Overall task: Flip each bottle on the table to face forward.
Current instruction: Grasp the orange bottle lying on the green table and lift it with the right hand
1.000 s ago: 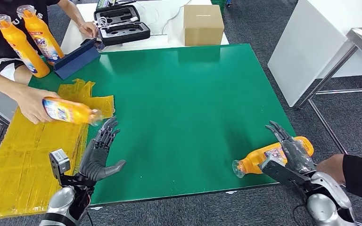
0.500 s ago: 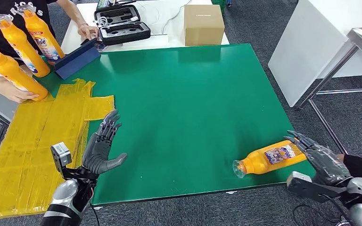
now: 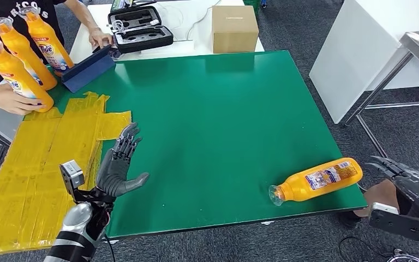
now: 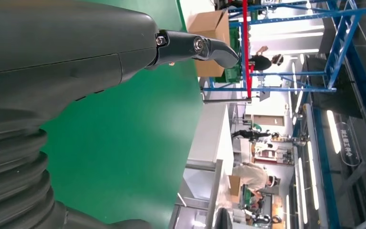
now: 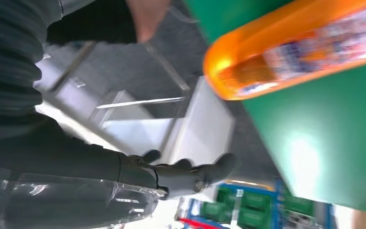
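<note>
An orange bottle (image 3: 316, 180) lies on its side at the near right corner of the green table (image 3: 213, 109), cap toward the left; its base end (image 5: 286, 52) shows in the right wrist view. My right hand (image 3: 412, 188) hangs off the table's right edge, fingers apart, holding nothing. My left hand (image 3: 117, 166) hovers open over the table's near left side, beside the yellow sheet (image 3: 38, 164). A person's hand (image 3: 5, 98) holds an upright orange bottle (image 3: 13, 76) at the far left, next to two more upright bottles (image 3: 35, 43).
A blue folder (image 3: 87, 68), a black case (image 3: 139, 27) and a cardboard box (image 3: 234, 27) sit at the table's far end. A white table (image 3: 371, 49) stands to the right. Another person's knee (image 3: 382, 194) is near my right hand.
My right hand moved away from the lying bottle and drew back off the table's right edge. The person took a bottle from near my left hand and stood it upright at far left.
</note>
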Available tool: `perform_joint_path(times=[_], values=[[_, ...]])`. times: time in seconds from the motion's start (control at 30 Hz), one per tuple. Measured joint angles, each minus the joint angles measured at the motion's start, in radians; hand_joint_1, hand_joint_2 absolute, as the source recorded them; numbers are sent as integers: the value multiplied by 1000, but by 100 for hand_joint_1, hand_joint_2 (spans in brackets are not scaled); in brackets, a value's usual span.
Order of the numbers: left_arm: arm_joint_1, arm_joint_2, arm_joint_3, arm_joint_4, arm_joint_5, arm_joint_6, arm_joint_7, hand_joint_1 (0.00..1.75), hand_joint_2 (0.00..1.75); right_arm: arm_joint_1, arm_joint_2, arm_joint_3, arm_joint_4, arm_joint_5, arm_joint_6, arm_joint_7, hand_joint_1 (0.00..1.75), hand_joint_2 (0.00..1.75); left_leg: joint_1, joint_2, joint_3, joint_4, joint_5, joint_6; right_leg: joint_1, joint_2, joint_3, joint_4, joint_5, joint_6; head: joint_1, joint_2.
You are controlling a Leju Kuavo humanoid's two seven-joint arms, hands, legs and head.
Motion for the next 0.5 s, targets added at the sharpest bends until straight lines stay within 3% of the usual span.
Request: perform_joint_path(times=[0.33, 0.5], values=[[-1, -3, -6, 0, 0, 0, 2, 0, 175, -97, -26, 80, 109, 73, -33, 8, 0, 175, 0, 0, 0, 0, 1, 2, 0, 0, 1, 0, 0, 1, 0, 0], [-6, -10, -16, -2, -3, 7, 5, 0, 175, -213, 27, 192, 213, 206, -171, -18, 0, 175, 0, 1, 1, 0, 1, 1, 0, 1, 1, 0, 0, 1, 0, 0]])
